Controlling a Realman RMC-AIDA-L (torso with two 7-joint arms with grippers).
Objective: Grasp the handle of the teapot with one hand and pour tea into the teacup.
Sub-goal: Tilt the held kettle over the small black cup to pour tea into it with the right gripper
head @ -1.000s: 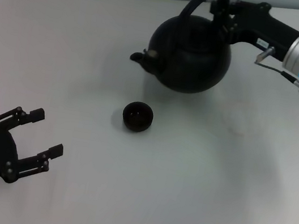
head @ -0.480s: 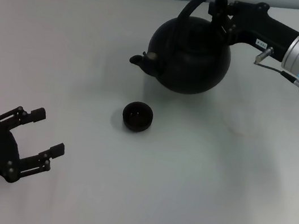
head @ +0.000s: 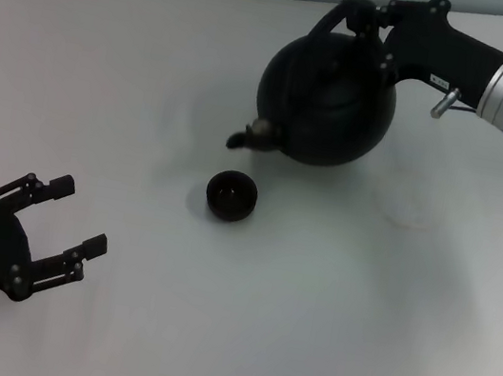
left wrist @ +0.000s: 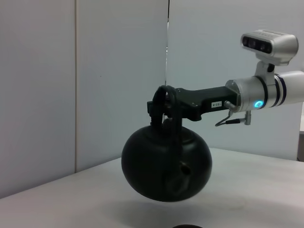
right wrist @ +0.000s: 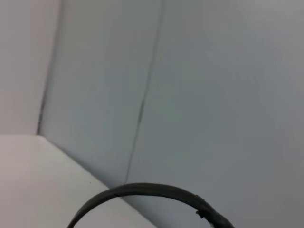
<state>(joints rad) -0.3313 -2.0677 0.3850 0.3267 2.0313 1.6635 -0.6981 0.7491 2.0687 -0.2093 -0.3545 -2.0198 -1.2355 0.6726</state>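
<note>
**Black teapot up off the bench**

Right gripper [head: 365,19] has its jaws clamped on the handle [head: 330,20], teapot [head: 329,100] tipped with its spout just beyond the teacup [head: 231,194]. Left gripper [head: 67,220] sits near-left, jaws wide apart, holding nothing.

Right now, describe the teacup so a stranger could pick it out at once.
On the white table, find the big round black teapot that the right gripper holds up by its handle. Just below its spout sits the teacup: tiny, black, bowl-shaped and handleless, far smaller than the pot.
</note>
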